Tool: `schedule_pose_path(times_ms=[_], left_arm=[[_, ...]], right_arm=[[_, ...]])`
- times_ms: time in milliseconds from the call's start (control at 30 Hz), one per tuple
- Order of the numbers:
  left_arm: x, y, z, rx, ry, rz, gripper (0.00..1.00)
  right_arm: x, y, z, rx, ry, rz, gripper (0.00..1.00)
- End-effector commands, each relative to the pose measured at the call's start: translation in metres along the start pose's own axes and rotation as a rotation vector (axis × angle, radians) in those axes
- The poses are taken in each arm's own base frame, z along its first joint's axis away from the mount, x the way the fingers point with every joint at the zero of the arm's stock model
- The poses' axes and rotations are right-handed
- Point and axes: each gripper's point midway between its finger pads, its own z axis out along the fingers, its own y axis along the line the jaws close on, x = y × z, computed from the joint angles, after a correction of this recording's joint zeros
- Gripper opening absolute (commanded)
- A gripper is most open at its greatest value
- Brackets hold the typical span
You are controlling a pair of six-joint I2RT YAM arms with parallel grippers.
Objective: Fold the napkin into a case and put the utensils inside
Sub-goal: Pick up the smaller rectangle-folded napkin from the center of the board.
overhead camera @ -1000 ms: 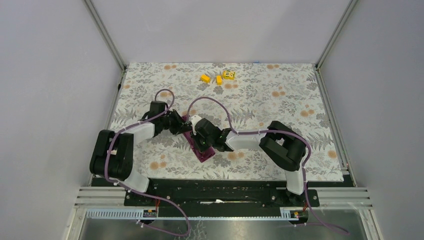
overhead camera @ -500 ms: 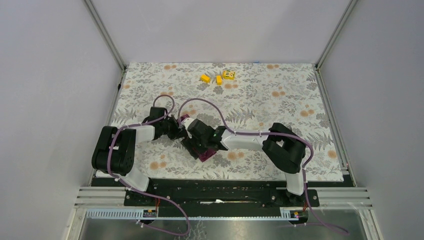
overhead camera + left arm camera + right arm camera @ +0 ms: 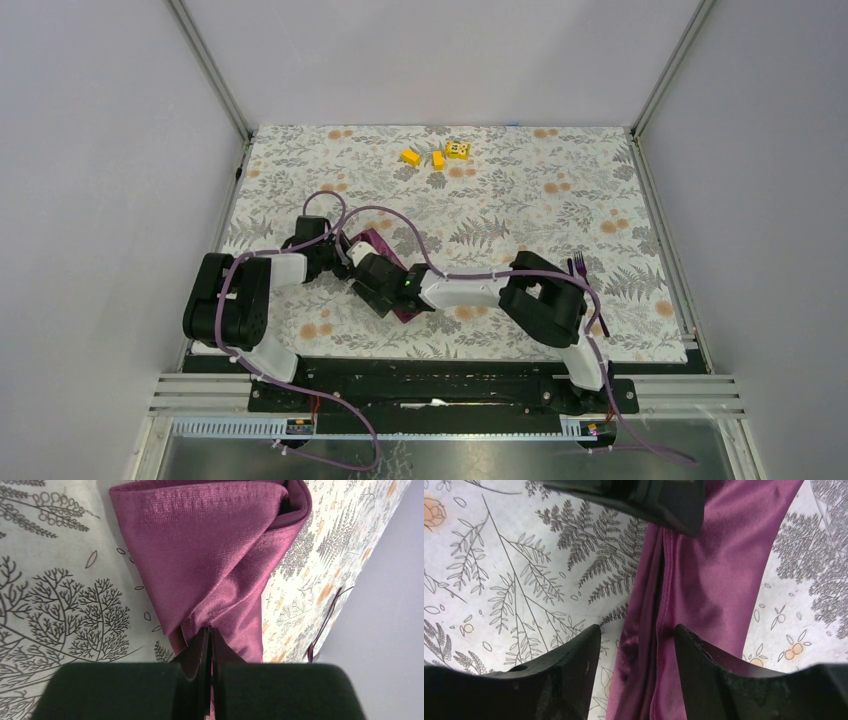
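The plum-purple napkin [image 3: 381, 243] lies folded into a narrow strip on the floral cloth between the two arms, mostly covered by them. In the left wrist view the napkin [image 3: 210, 545] rises in a fold toward my left gripper [image 3: 209, 632], which is shut on its edge. My left gripper [image 3: 345, 261] sits at the strip's left side. My right gripper [image 3: 636, 635] is open, its fingers straddling the napkin [image 3: 719, 570] near its long folded edge. My right gripper [image 3: 362, 285] is close beside the left one. A dark purple fork [image 3: 578, 265] lies by the right arm's elbow. The spoon is not in view.
Small yellow blocks [image 3: 437, 155] sit at the far edge of the floral tablecloth [image 3: 520, 200]. A slim dark purple utensil [image 3: 325, 622] shows far off in the left wrist view. Grey walls and metal rails enclose the table.
My right gripper has opened and turned a little. The right arm swung left and uncovered the fork. The left gripper stayed shut on the cloth.
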Motion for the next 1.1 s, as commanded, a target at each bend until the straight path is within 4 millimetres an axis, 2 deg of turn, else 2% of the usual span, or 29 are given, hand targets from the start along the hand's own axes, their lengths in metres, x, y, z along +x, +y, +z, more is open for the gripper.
schedule_pose_path(times_ms=[0,133,267,367,500,533,633,767,933,1067], left_arm=[[0.006,0.046,0.001,-0.161,-0.016,-0.025,0.00],[0.006,0.045,0.001,-0.158,-0.018,-0.024,0.00],[0.004,0.043,-0.002,-0.157,-0.026,-0.019,0.00],[0.001,0.037,-0.006,-0.147,-0.034,-0.013,0.00],[-0.009,0.013,-0.019,-0.111,-0.050,0.016,0.11],[-0.013,0.005,-0.025,-0.099,-0.060,0.031,0.15],[-0.033,-0.026,-0.053,-0.074,-0.110,0.086,0.28],[-0.062,-0.059,-0.102,-0.092,-0.226,0.177,0.34],[-0.089,-0.071,-0.154,-0.213,-0.372,0.269,0.37],[-0.089,-0.077,-0.169,-0.212,-0.404,0.285,0.38]], right_arm=[[-0.018,-0.001,0.008,0.077,-0.069,-0.010,0.61],[-0.009,-0.008,0.018,0.137,-0.053,0.016,0.54],[-0.001,-0.021,0.019,0.214,-0.051,0.035,0.32],[-0.001,-0.027,0.017,0.240,-0.073,0.038,0.20],[-0.008,-0.021,0.009,0.190,-0.112,0.050,0.02],[-0.019,-0.017,0.004,0.160,-0.149,0.068,0.00],[-0.032,-0.006,-0.009,0.056,-0.180,0.113,0.00],[-0.053,0.013,-0.036,-0.140,-0.223,0.211,0.00],[-0.070,0.038,-0.066,-0.499,-0.205,0.404,0.00],[-0.078,0.038,-0.083,-0.788,-0.192,0.668,0.00]])
